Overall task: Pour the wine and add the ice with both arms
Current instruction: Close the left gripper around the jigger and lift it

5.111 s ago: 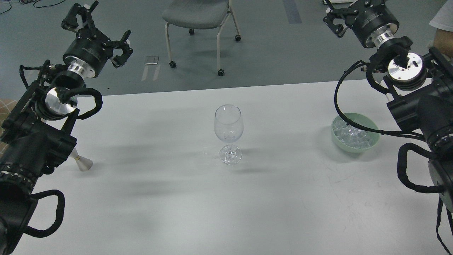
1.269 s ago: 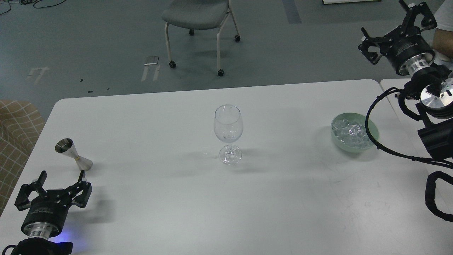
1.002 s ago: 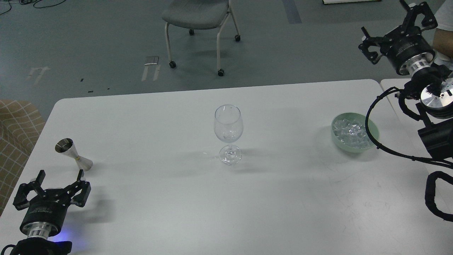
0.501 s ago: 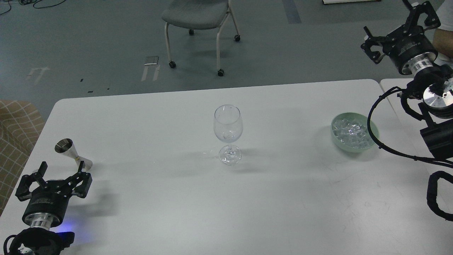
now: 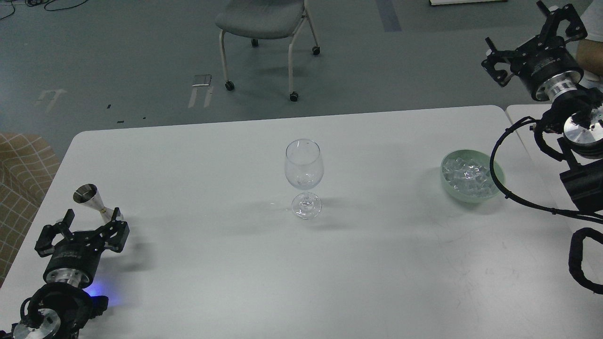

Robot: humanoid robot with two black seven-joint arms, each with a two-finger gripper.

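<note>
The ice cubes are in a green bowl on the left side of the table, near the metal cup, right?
Not quite. The head view shows the ice cubes in the green bowl on the table's right side; the metal cup stands far left.

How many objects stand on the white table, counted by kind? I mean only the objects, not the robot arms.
Wine glass: 1
Metal jigger: 1
Green bowl of ice: 1
Total: 3
</note>
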